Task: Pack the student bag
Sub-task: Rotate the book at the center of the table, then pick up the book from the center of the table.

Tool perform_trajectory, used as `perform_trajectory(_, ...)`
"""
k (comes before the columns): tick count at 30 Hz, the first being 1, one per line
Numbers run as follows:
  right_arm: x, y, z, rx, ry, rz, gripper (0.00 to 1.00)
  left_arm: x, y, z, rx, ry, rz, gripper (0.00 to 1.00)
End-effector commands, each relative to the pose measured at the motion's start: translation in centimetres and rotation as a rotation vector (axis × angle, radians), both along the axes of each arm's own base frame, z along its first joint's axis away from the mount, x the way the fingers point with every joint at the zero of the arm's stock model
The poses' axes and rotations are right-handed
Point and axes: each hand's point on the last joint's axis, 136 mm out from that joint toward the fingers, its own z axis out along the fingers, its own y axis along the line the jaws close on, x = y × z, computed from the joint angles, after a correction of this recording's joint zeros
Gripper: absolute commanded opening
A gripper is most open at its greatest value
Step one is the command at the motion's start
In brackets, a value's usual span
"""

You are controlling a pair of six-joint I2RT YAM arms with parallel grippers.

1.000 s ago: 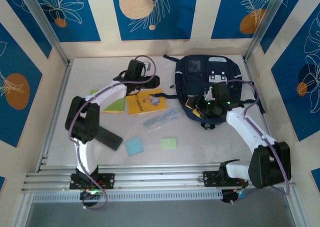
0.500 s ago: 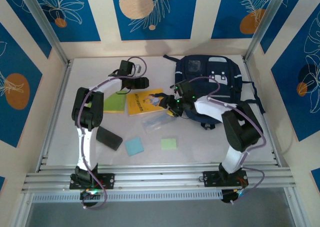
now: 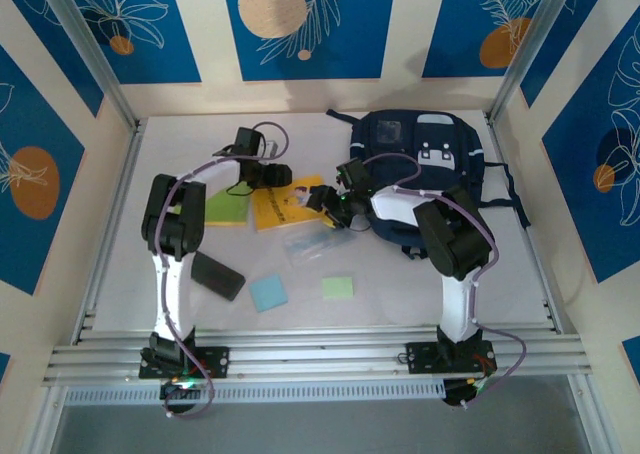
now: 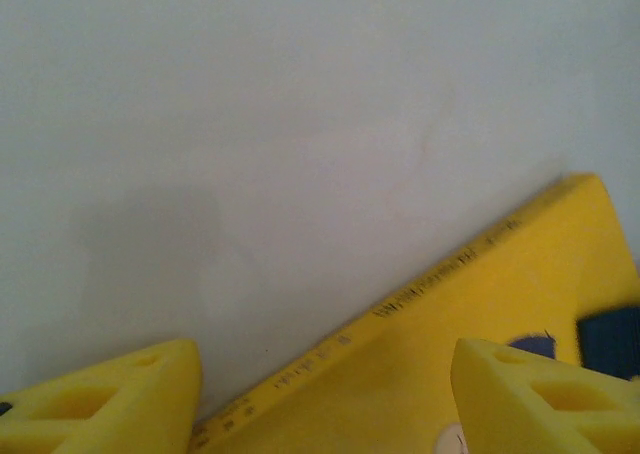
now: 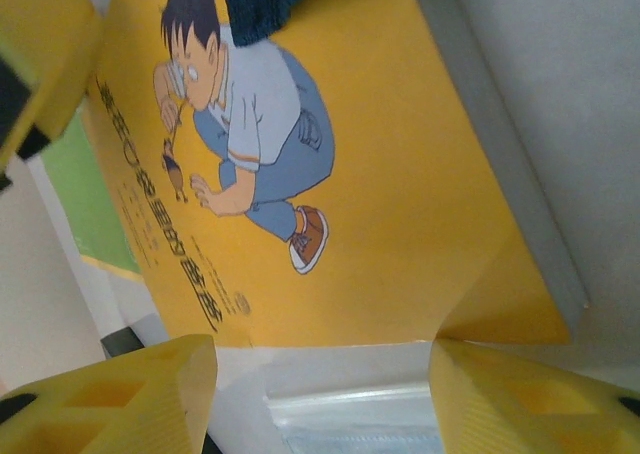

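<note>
The student bag [image 3: 420, 164] is seen upper right of ctr in the top view, laid flat on the white table [image 3: 180, 144]. It is navy w/ a white patch toward its far end, and black straps are spread at its sides.

The right gripper [image 3: 328, 200] is placed just off the bag's left edge, over the right end of a yellow book [image 3: 285, 206]. In the right wrist view its yellow fingers [image 5: 120, 394] are held apart at the lower corners of the frame, w/ nothing clasped. Btwn them the book's edge and a clear plastic pouch [image 5: 350, 414] are seen, and a cartoon boy is printed on the cover.

The left gripper [image 3: 272, 174] is set at the book's upper left edge. In the left wrist view its fingers [image 4: 100, 404] are also spread, w/ only the book's spine and bare table btwn them.

A green notebook [image 3: 228, 209] is laid just beside the book's left side. Lower ctr, a blue sticky pad [image 3: 268, 293] and a green sticky pad [image 3: 338, 288] are laid apart. A black oblong item [image 3: 217, 275] is seen near the left arm.
</note>
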Motion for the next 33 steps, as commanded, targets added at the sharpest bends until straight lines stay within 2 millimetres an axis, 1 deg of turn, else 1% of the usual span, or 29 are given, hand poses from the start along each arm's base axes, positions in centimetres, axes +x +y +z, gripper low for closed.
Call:
perform_trajectory(1, 2.3, 0.0, -0.3, 0.0, -0.043, -0.022, 0.59, -2.9, 0.0, 1.2, -0.055, 0.061, -0.001, 0.65)
perform_trajectory(5, 4.6, -0.7, 0.7, -0.019, -0.101, -0.043, 0.59, -4.6, -0.5, 2.5, -0.126, 0.081, 0.012, 0.63)
perform_trajectory(8, 6.2, -0.6, 1.3, -0.023, -0.133, -0.043, 0.59, -5.7, -1.0, 3.4, -0.167, 0.091, 0.016, 0.63)
perform_trajectory(10, 6.7, -0.4, 1.5, -0.022, -0.139, -0.03, 0.59, -6.4, -1.1, 3.9, -0.177, 0.095, 0.019, 0.63)
perform_trajectory(12, 6.8, -0.4, 1.6, -0.028, -0.147, -0.019, 0.59, -7.0, -1.3, 4.3, -0.193, 0.098, 0.019, 0.63)
perform_trajectory(14, 6.3, -0.6, 1.6, -0.04, -0.141, -0.005, 0.59, -7.6, -1.2, 4.4, -0.199, 0.109, 0.026, 0.63)
perform_trajectory(16, 5.4, -1.0, 1.6, -0.056, -0.13, 0.008, 0.59, -8.1, -0.6, 4.3, -0.174, 0.107, 0.037, 0.63)
perform_trajectory(19, 3.5, -1.6, 1.6, -0.077, -0.11, 0.011, 0.59, -8.5, 0.9, 4.2, -0.09, 0.083, 0.058, 0.63)
perform_trajectory(21, 2.2, -1.2, 1.7, -0.075, -0.093, 0.022, 0.59, -8.5, 1.8, 4.1, -0.032, 0.062, 0.068, 0.64)
perform_trajectory(24, 0.8, 0.2, 1.5, -0.06, -0.069, 0.04, 0.59, -8.0, 2.8, 3.7, 0.036, 0.045, 0.075, 0.65)
perform_trajectory(29, 0.4, 1.8, 0.0, -0.055, -0.021, 0.044, 0.57, -6.5, 2.7, 2.3, 0.077, 0.047, 0.054, 0.65)
perform_trajectory(33, 0.8, 3.0, -0.1, -0.04, -0.019, 0.05, 0.57, -6.0, 2.6, 0.7, 0.094, 0.076, 0.04, 0.64)
